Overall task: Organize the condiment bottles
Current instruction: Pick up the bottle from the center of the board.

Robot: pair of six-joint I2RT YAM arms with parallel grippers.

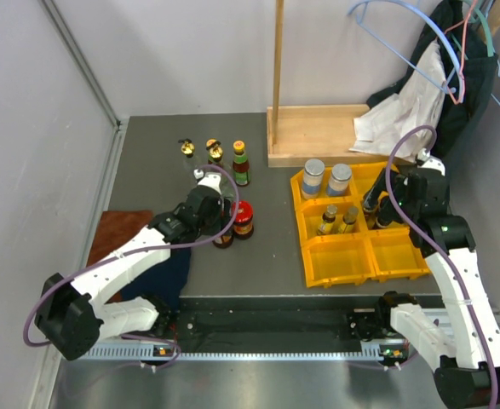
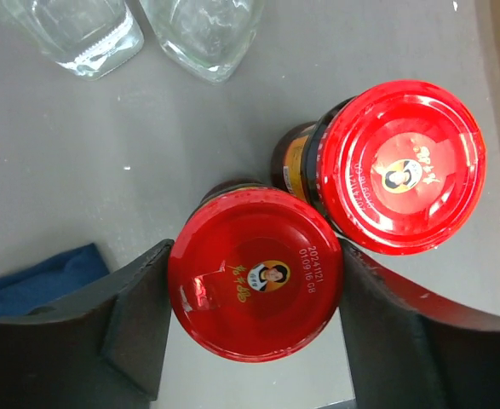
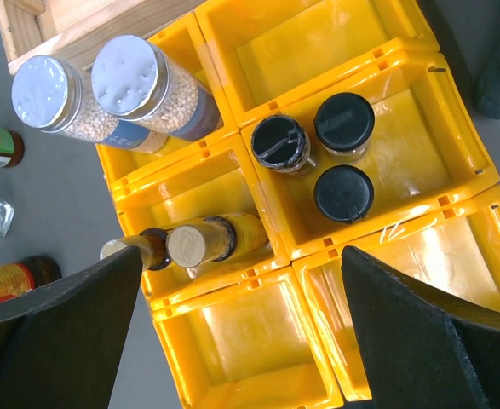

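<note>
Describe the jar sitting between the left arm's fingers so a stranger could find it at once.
Left of the yellow bin, two red-lidded jars stand together on the grey table. Take the jar nearer the arms, between the left fingers; its lid bears a small oval portrait, and its neighbour's carries the same.

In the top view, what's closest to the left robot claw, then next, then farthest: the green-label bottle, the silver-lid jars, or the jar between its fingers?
From the left gripper:
1. Red-lidded jar, between its fingers.
2. Green-label bottle, farther back.
3. Silver-lidded jars, off right, in the yellow bin.
</note>
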